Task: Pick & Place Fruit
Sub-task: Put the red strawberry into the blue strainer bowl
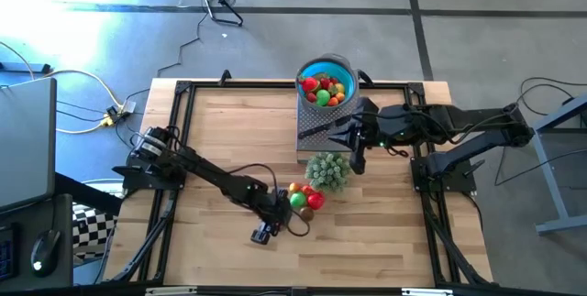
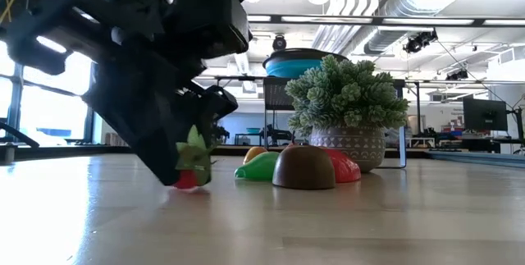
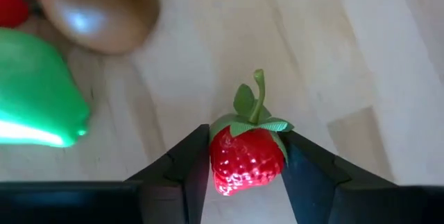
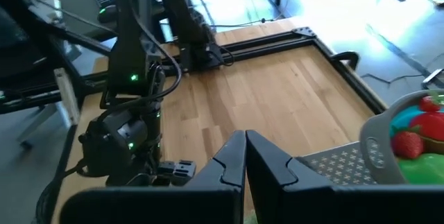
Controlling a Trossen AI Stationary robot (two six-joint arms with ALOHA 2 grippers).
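I am observing the left gripper (image 3: 246,172) low over the wooden table (image 1: 229,131), near its front edge, and it is grasping a red strawberry (image 3: 244,165). In the left wrist view both dark fingers (image 3: 191,165) are pressing against the berry's sides, with its green leaves and stem standing up between them. In the low view the strawberry (image 2: 190,166) is sitting right at the tabletop; I cannot tell whether it is touching the wood.

Just beside this gripper, a small group of loose fruit is lying on the table: a green piece (image 3: 35,99), a brown rounded piece (image 2: 303,168), and a red piece (image 1: 315,201). A pale green bushy cluster (image 1: 327,169) is standing just behind them.

The blue bowl (image 1: 323,69) is sitting at the far edge of the table, already holding several red, green and orange fruits (image 1: 322,90).

The right gripper (image 4: 244,156) is hovering over the table near the bowl and the cluster, its fingers clenched together on nothing.
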